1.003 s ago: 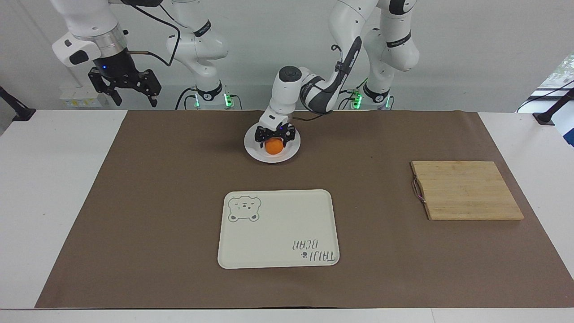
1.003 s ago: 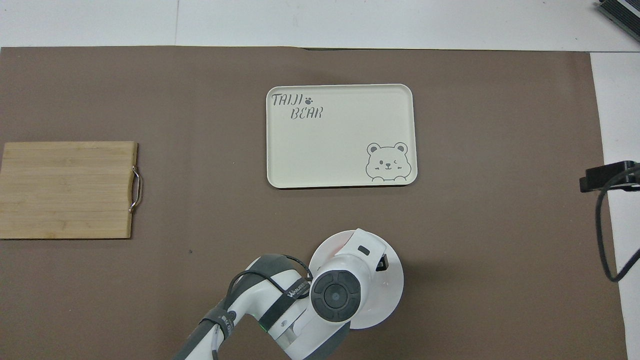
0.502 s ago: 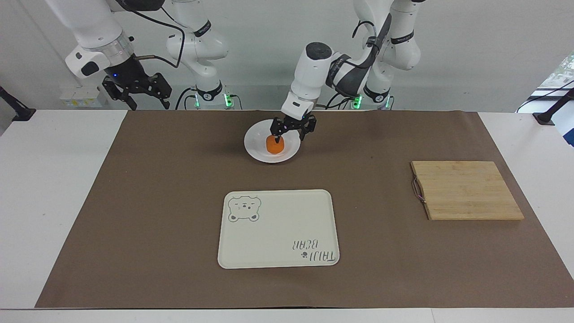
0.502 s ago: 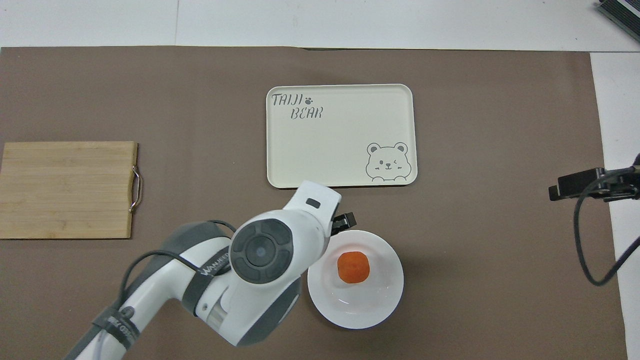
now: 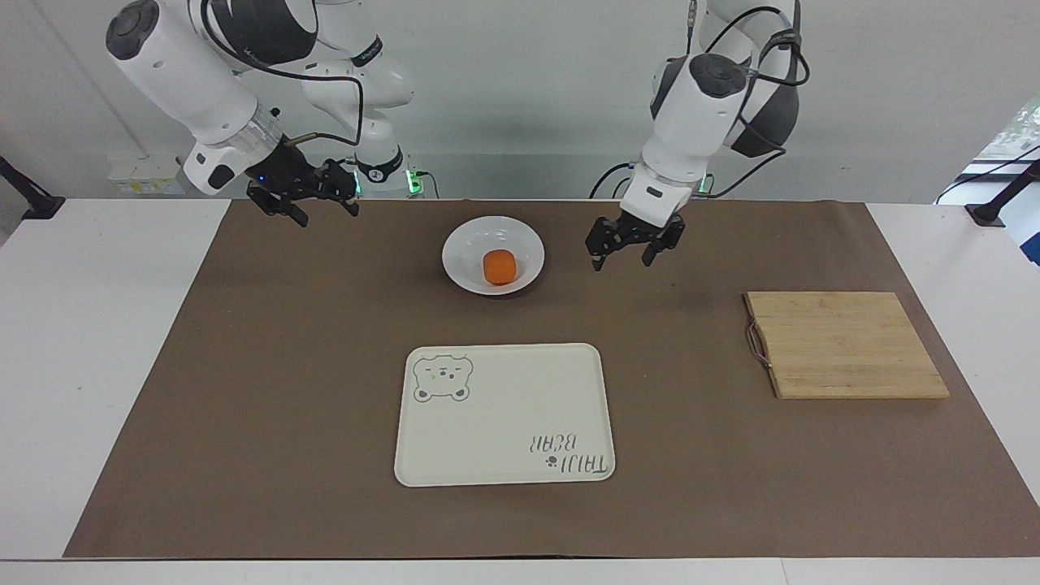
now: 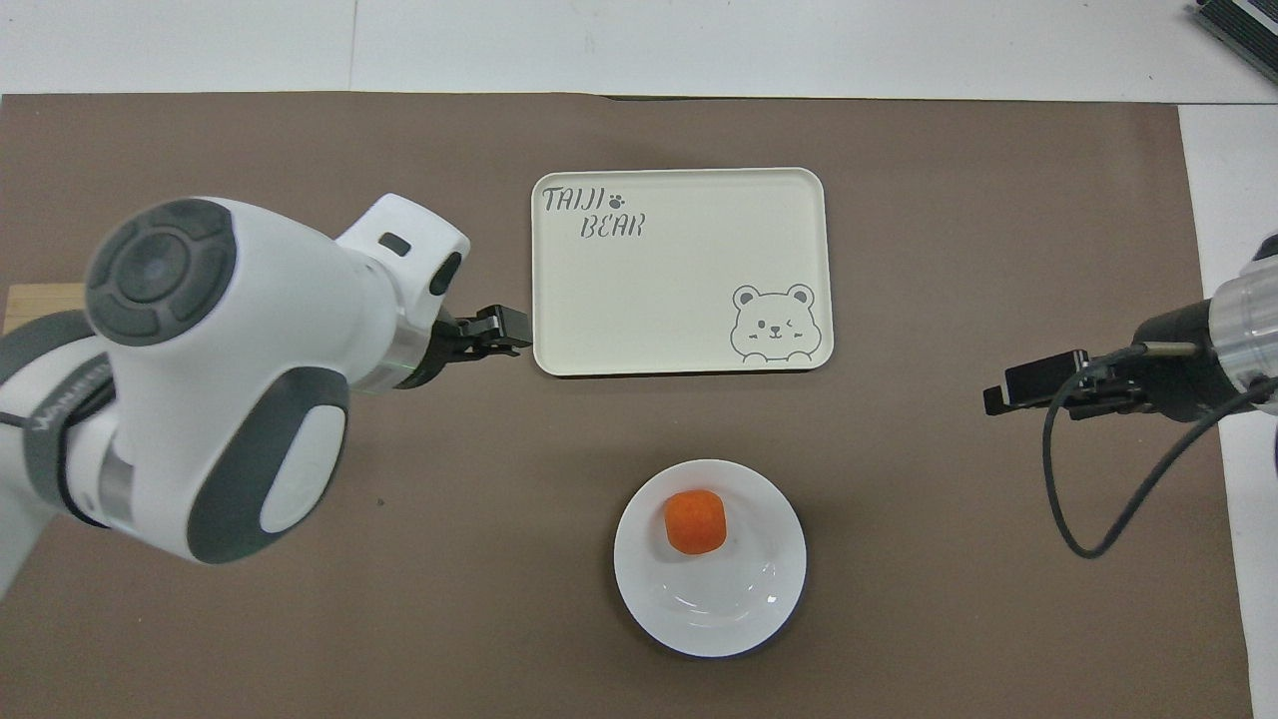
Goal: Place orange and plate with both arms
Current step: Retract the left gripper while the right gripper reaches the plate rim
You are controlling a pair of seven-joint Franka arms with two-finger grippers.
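Observation:
The orange (image 5: pixel 500 266) lies in the white plate (image 5: pixel 455 260) on the brown mat, close to the robots' edge. In the overhead view the orange (image 6: pixel 695 520) sits in the half of the plate (image 6: pixel 724 604) farther from the robots. My left gripper (image 5: pixel 624 253) is open and empty, raised over the mat beside the plate, toward the left arm's end; it also shows in the overhead view (image 6: pixel 496 335). My right gripper (image 5: pixel 325 214) is open and empty, raised over the mat toward the right arm's end; it also shows in the overhead view (image 6: pixel 1010 391).
A cream tray with a bear print (image 5: pixel 504 414) (image 6: pixel 679 270) lies farther from the robots than the plate. A wooden cutting board (image 5: pixel 841 345) lies toward the left arm's end; in the overhead view the left arm hides most of it.
My left gripper let go of the orange on the plate, rose and swung toward the left arm's end. My right gripper came lower and closer to the plate.

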